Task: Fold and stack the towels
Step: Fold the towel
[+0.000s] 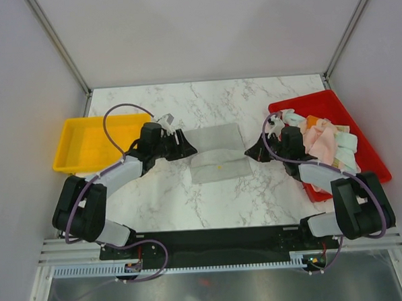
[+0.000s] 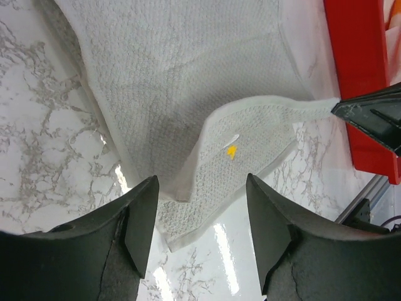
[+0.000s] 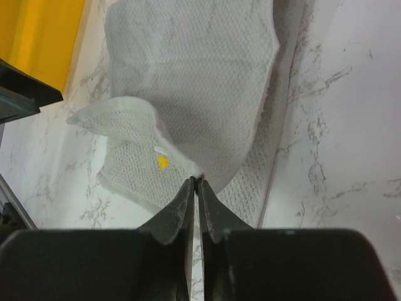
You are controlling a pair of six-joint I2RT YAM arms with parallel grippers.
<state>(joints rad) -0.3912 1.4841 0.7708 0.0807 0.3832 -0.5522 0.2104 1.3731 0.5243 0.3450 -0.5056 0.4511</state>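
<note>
A marble table (image 1: pixel 163 200) carries a red tray (image 1: pixel 320 104) of heaped towels (image 1: pixel 325 144) at the right, a yellow tray (image 1: pixel 73 160) at the left, and a grey-white towel (image 1: pixel 218 153) in the middle between them, one flap raised. The right gripper (image 3: pixel 197 182) pinches that flap's edge with fingers closed, while the left gripper (image 2: pixel 200 188) stands with jaws apart at the towel's left edge, holding nothing. A small yellow mark (image 2: pixel 231 150) shows on the towel beside the flap

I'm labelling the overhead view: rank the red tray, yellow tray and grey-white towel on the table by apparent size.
Largest: red tray.
Next: yellow tray.
Smallest: grey-white towel, partly folded; its visible area comes fairly close to the yellow tray's, so that gap is small.
</note>
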